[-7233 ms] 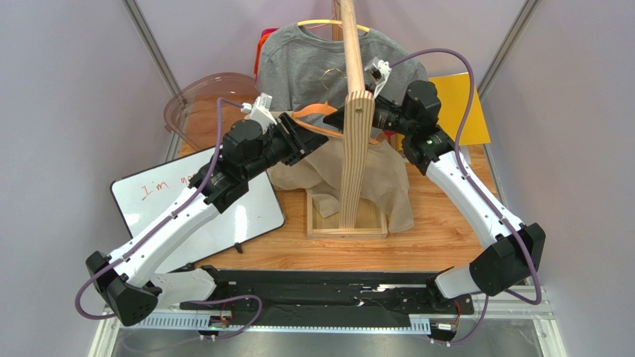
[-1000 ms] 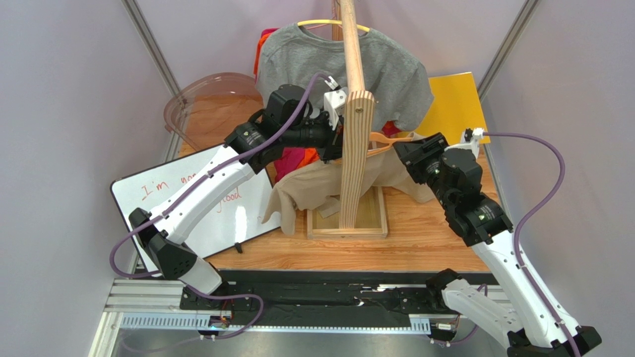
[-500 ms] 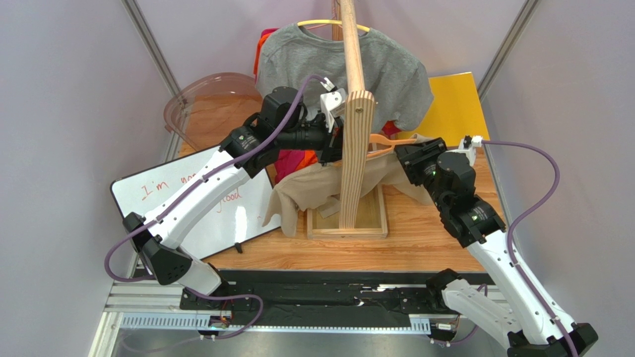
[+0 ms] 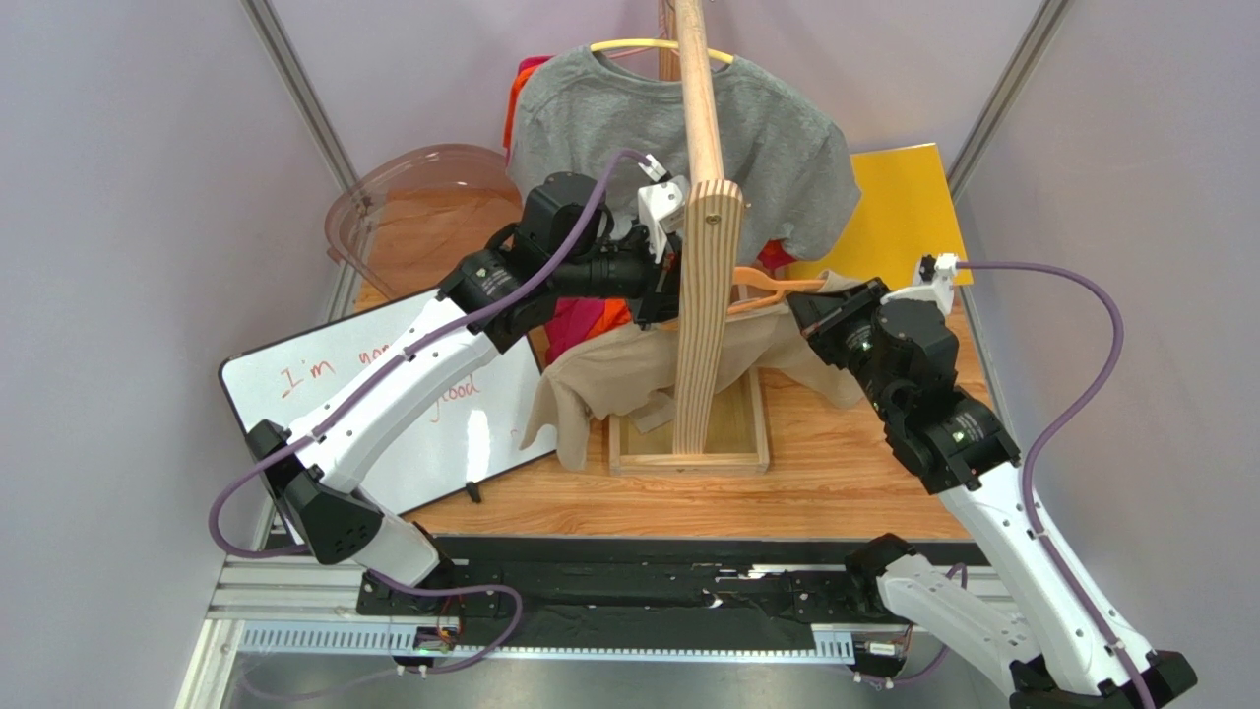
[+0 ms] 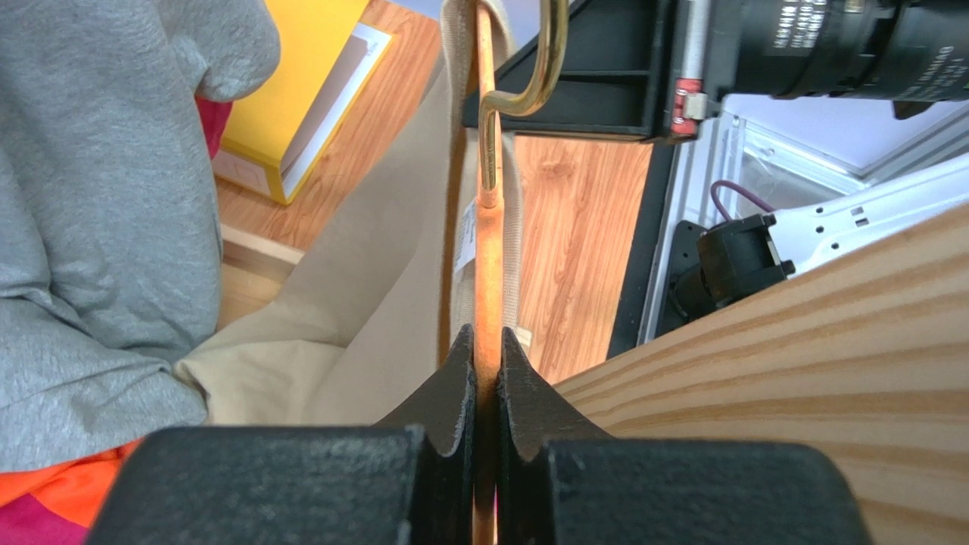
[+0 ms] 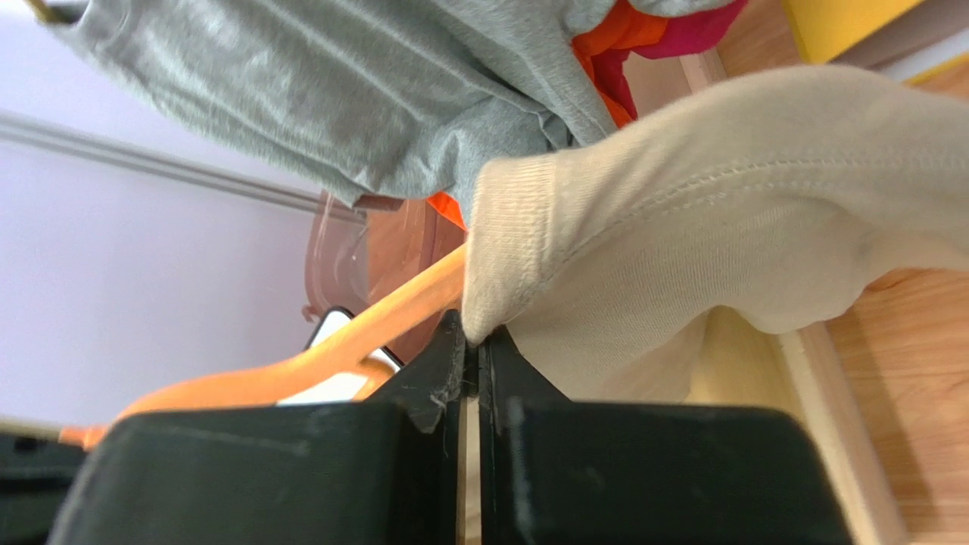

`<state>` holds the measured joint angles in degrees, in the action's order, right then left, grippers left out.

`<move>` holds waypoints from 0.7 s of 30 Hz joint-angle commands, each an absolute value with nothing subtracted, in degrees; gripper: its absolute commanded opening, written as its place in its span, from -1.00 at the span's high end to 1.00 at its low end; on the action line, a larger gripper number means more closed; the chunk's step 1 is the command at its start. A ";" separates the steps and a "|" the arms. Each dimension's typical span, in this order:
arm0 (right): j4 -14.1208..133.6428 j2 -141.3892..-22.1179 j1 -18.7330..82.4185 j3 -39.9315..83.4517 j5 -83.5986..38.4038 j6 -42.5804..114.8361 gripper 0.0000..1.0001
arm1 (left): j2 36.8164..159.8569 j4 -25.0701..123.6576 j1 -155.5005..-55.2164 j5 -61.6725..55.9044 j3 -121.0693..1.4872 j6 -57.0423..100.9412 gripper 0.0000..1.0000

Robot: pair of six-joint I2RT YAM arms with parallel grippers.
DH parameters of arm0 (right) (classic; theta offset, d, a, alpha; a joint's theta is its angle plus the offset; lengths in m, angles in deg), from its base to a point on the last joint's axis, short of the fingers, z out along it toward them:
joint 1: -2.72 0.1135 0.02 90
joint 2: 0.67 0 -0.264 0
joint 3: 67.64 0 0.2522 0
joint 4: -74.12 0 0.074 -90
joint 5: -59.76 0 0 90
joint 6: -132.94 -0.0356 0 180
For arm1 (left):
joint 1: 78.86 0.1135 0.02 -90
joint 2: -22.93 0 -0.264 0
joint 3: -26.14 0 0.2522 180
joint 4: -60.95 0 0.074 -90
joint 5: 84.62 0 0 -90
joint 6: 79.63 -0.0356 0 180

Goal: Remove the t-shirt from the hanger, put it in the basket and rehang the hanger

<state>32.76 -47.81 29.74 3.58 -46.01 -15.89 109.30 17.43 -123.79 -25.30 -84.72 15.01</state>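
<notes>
- The left gripper (image 5: 487, 354) stays beside the upright wooden post (image 4: 704, 266). Its fingers are pressed onto the neck of the thin orange plastic hanger (image 5: 486, 227) just below the hook, and it has barely shifted in the last half second.
- The right gripper (image 6: 472, 337) has eased slightly outward to the right over that half second. Its fingers pinch the ribbed edge of the plain beige soft cotton t-shirt (image 6: 705, 216).
- Some seconds back the shirt and hanger sat bunched behind the post with the arms placed differently. Now, in the top view, a stretch of the hanger's arm shows bare orange between the post and the right gripper.
- The t-shirt is partly on the hanger. The rest droops over the wooden stand base (image 4: 740, 451), below the hanging grey t-shirt (image 4: 621, 118).
- The pull seems to be sliding the cloth off on the right. The far shoulder probably still needs freeing.
</notes>
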 commanded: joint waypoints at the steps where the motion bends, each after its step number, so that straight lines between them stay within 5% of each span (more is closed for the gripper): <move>1: 37.85 -45.84 31.10 5.88 -39.65 -0.67 1.00 | 112.12 17.23 -124.21 -24.16 -90.62 15.29 1.00; 11: 48.66 -51.64 35.76 13.27 -34.30 21.57 1.00 | 116.71 9.14 -124.21 -28.73 -95.55 13.28 1.00; 21: 49.45 -60.53 38.05 19.26 -15.31 12.28 1.00 | 118.12 5.88 -124.21 -32.59 -99.07 11.87 1.00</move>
<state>40.56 -59.37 35.88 17.74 -29.53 17.21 116.95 6.59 -121.84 -24.62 -97.09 13.11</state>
